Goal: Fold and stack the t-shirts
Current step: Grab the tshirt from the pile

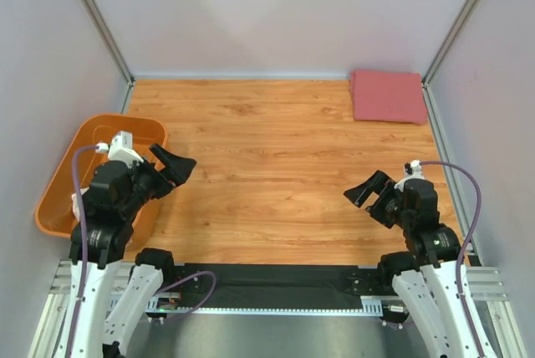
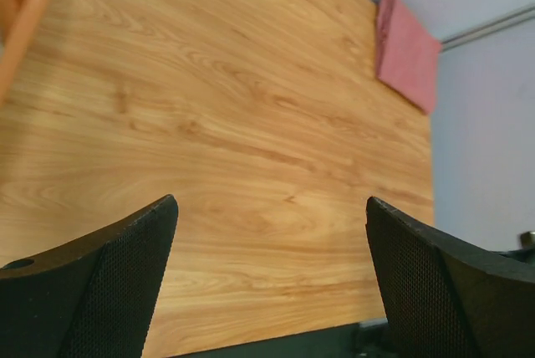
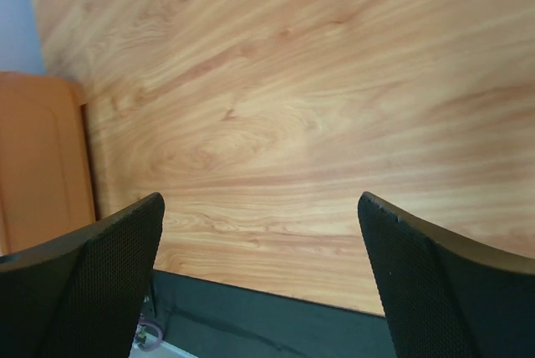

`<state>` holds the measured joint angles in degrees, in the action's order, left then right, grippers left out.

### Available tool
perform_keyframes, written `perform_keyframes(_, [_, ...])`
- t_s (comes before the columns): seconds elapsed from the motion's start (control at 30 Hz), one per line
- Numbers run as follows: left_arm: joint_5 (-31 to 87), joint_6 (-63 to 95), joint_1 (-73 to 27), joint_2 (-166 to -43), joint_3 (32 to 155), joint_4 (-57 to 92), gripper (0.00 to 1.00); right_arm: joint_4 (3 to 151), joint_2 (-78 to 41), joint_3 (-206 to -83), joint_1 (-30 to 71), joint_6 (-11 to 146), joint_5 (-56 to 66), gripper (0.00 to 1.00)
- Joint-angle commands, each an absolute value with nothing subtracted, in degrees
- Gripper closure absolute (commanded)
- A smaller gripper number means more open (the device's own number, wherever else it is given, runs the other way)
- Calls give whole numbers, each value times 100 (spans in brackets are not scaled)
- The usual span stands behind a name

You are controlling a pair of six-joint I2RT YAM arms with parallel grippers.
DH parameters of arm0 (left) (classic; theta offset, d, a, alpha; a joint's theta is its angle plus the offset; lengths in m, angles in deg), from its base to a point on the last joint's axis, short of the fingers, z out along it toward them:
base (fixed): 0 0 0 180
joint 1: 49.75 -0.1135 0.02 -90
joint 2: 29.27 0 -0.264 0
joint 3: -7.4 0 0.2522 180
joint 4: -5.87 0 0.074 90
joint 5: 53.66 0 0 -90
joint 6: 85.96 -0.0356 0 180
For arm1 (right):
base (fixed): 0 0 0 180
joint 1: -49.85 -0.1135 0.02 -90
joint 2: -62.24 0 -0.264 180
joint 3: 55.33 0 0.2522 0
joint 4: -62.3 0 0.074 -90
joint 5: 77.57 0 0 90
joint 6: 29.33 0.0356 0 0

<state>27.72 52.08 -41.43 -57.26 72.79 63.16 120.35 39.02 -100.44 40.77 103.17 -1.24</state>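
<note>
One red shirt (image 1: 388,96) sits folded at the desk's (image 1: 267,166) far right corner; no other folded shirts in sight, so probably early days; jaws on both arms wide open, empty.

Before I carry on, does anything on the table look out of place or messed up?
Nothing stands out. The pinkish-red shirt lies folded flat in the far right corner, the orange tub sits at the left edge, and the left gripper and right gripper hang open and empty over the table.

Pinkish-red t-shirt (image 1: 388,96), folded into a flat rectangle, lying at the table's far right corner
</note>
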Motion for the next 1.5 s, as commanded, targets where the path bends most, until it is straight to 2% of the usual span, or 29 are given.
perform_keyframes(0.0, [3351, 3642, -4166, -5942, 7959, 7210, 0, 12965, 3519, -10704, 4097, 10285, 661, 0])
perform_keyframes(0.1, [4774, 3473, -4175, -6178, 8575, 7728, 0, 13476, 3044, -11249, 4097, 10330, 777, 0])
perform_keyframes(0.23, [5398, 3155, -4201, -7475, 9364, 8236, 11, 13267, 2596, -11584, 4097, 9654, 77, 0])
perform_keyframes(0.3, [5786, 3296, -4306, -8118, 9604, 8598, 10, 13196, 2323, -11681, 4097, 9627, -110, 0])
perform_keyframes(0.4, [5779, 3462, -4691, -8673, 9465, 8590, 10, 13090, 1885, -11707, 4097, 9460, -470, 0])
perform_keyframes(0.43, [5770, 3533, -4772, -8797, 9376, 8607, 11, 13038, 1778, -11699, 4097, 9355, -549, 5])
perform_keyframes(0.5, [5866, 3831, -5130, -9078, 9148, 8703, 11, 12994, 1550, -11707, 4097, 9022, -550, 7])
perform_keyframes(0.67, [5788, 4525, -6160, -9229, 8524, 8573, 5, 13046, 925, -12023, 4080, 8432, -419, 5])
perform_keyframes(0.8, [5472, 4825, -6872, -9693, 8505, 8283, 4, 13002, 661, -12366, 3457, 8081, -295, 2])
perform_keyframes(0.87, [5173, 4948, -7110, -9756, 8575, 8055, 7, 13029, 565, -12437, 3133, 7923, -111, 0])
perform_keyframes(0.9, [5024, 4809, -7119, -9652, 8602, 7854, 20, 13037, 547, -12472, 3061, 7774, 2, 0])
perform_keyframes(0.97, [4934, 4869, -7076, -9389, 8611, 7659, 23, 13029, 503, -12463, 2912, 7676, 126, 0])
perform_keyframes(1.07, [5110, 5132, -7337, -8974, 8330, 7499, 18, 12994, 450, -12455, 2823, 7641, 215, 0])
perform_keyframes(1.2, [5513, 5326, -7559, -9711, 8304, 8298, 6, 12932, 389, -12507, 2717, 7640, 206, 0])
perform_keyframes(1.3, [5542, 5388, -7733, -10204, 8032, 7986, 2, 12984, 415, -12569, 2717, 7641, 293, 0])
perform_keyframes(1.33, [5437, 5196, -7822, -10300, 7935, 7740, 3, 12993, 432, -12577, 2717, 7649, 320, 0])
perform_keyframes(1.4, [5392, 5072, -7971, -10520, 7820, 7274, 12, 13063, 450, -12613, 2717, 7658, 337, 0])
perform_keyframes(1.43, [5340, 5002, -7989, -10608, 7916, 7115, 24, 13107, 476, -12665, 2717, 7675, 346, 0])
perform_keyframes(1.47, [5339, 4923, -7990, -10618, 7995, 7113, 31, 13108, 476, -12700, 2717, 7693, 346, 0])
